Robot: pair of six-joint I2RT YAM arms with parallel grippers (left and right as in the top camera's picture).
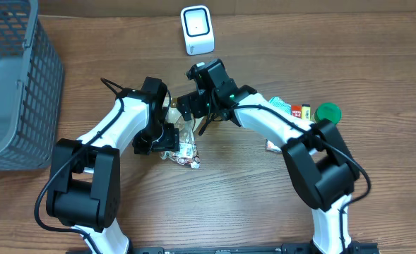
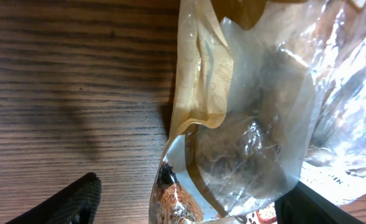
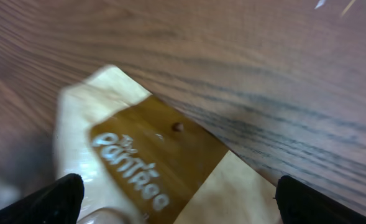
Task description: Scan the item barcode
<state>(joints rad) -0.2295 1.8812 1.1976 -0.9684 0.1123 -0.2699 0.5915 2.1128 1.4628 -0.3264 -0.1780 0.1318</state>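
A crinkled clear-and-tan plastic snack packet (image 1: pixel 188 156) is pictured lying on the brown wood-grain worktop (image 1: pixel 250 204) between the two arms. Its long axis is judged to run from the near side towards the far edge, where the small white box-shaped barcode scanner (image 1: pixel 197 29) is stood. The left hand (image 2: pixel 195 205) is set astride the packet's transparent part. Its black fingers (image 2: pixel 74 200) are spread wide, one of them plainly apart from the film, so nothing is gripped. The right hand (image 3: pixel 183 202) is held fully spread just above the packet's tan end, where a brown printed label (image 3: pixel 145 168) is shown, and nothing is grasped there either. That tan end is pointed towards the scanner, so the right hand is taken to be the nearer of the two to it. No barcode can be made out in any view; it is possibly carried on the hidden underside.
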